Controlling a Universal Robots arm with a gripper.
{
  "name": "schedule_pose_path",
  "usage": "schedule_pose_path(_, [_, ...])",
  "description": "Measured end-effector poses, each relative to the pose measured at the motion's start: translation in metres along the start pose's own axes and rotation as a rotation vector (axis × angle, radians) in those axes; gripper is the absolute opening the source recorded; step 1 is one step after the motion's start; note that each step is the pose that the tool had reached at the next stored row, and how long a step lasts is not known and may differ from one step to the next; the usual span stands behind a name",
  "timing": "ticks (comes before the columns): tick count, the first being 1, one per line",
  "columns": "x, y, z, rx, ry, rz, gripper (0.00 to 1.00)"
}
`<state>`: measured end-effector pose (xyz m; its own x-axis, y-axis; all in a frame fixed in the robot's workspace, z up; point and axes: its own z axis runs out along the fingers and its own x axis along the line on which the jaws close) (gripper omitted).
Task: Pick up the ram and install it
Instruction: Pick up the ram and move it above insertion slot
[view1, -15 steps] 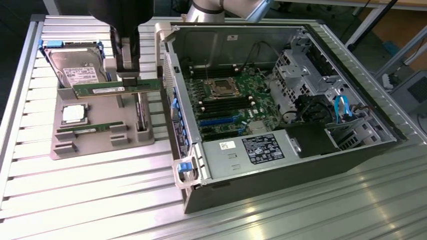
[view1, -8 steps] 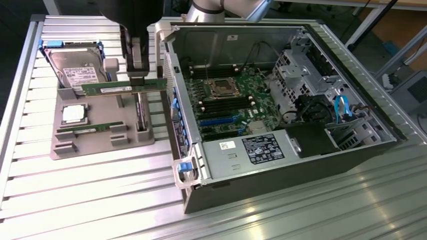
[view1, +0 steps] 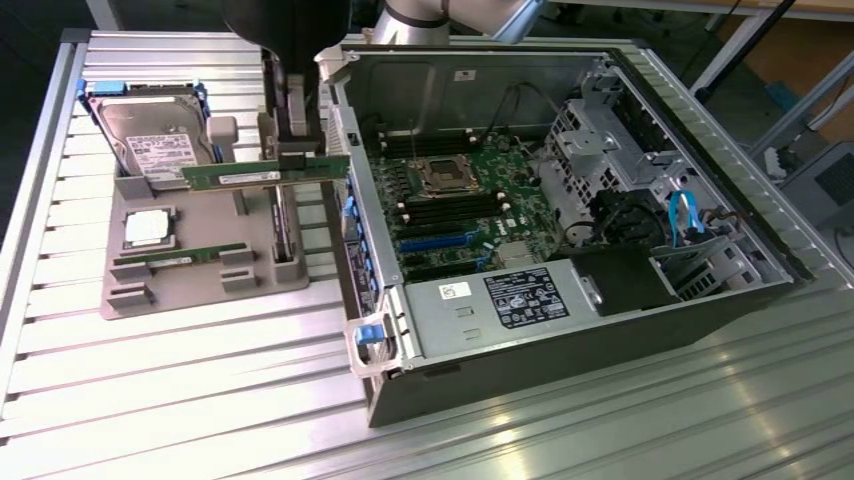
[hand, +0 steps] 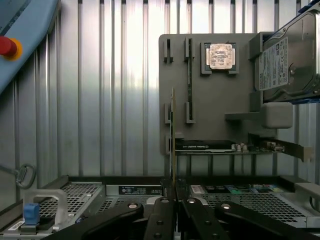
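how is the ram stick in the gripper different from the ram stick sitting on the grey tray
The held ram is clamped in the gripper and raised off the tray; the tray ram sits in its holders. The held ram hangs near the hard drive, close to the computer case; the tray ram lies beside the processor chip, farther from the case. Both are long, narrow green sticks standing on edge.

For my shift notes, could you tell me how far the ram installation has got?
Done: the ram is lifted off the grey tray. In hand: the hand is shut on it, beside the open computer case. Left: it is not yet seated in the motherboard.
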<state>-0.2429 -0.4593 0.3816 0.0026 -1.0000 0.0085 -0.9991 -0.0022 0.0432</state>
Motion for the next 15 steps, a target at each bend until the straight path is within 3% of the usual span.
schedule_pose_path(15, [0.0, -0.03, -0.0013, -0.0013, 0.0001, 0.0, 0.12])
